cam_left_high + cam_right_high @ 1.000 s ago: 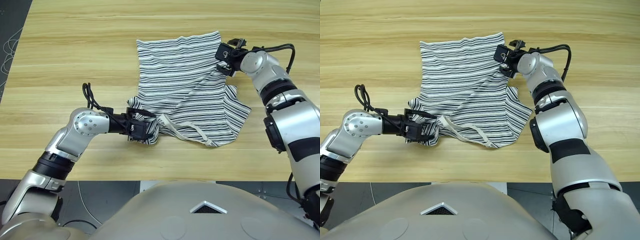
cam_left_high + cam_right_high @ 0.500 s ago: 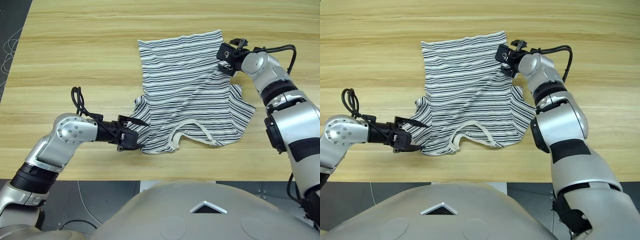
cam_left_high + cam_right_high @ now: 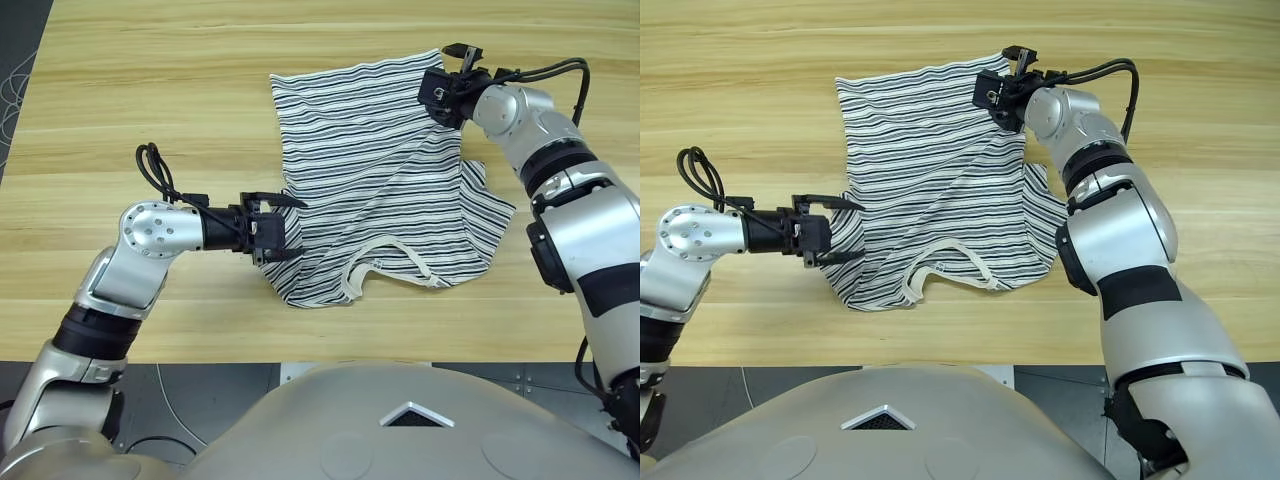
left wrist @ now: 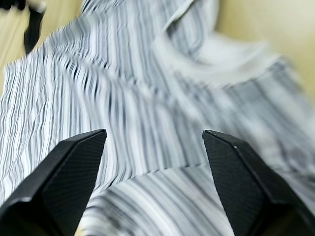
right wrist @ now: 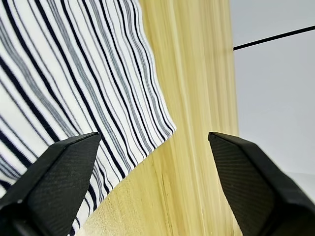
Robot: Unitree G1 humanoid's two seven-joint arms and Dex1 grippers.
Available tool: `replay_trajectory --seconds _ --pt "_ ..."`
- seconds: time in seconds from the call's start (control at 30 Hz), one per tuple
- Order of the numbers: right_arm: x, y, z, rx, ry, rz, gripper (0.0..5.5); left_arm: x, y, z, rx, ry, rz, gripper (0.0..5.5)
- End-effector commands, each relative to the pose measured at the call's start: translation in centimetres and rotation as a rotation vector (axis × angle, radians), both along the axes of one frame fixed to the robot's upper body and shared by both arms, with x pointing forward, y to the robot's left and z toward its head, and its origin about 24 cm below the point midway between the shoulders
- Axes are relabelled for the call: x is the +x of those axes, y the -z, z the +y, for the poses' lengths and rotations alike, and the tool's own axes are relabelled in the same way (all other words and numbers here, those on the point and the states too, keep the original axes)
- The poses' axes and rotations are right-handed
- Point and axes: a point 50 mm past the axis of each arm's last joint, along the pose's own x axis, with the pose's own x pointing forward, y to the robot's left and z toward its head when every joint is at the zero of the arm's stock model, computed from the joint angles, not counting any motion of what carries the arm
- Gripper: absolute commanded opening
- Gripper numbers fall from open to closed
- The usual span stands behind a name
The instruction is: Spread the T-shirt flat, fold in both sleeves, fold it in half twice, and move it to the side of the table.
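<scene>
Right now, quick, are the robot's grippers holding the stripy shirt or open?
Left gripper: open, at the T-shirt's near left edge, holding nothing.
Right gripper: open, over the T-shirt's far corner, holding nothing.

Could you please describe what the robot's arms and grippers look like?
The left arm and right arm have rounded silver shells with black bands at the joints; the left one's joint cap is dotted with holes. A black cable loops beside each wrist. The left gripper and right gripper are black, with wedge-shaped, textured fingers.
</scene>
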Motion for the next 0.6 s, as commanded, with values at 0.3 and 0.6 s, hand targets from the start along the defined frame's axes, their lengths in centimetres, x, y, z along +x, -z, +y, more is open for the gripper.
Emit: replay_trajectory --seconds 0.3,0.6 --pt "-0.7 -1.7 -0.8 0.125 -0.203 0.029 4.05 5.9 5.4 2.3 0.136 -0.310 -0.051 3.64" --pt "-4.3 -3.1 -3.1 0.345 -0.445 0.088 4.05 4.6 6.3 4.0 0.168 -0.269 0.004 3.64"
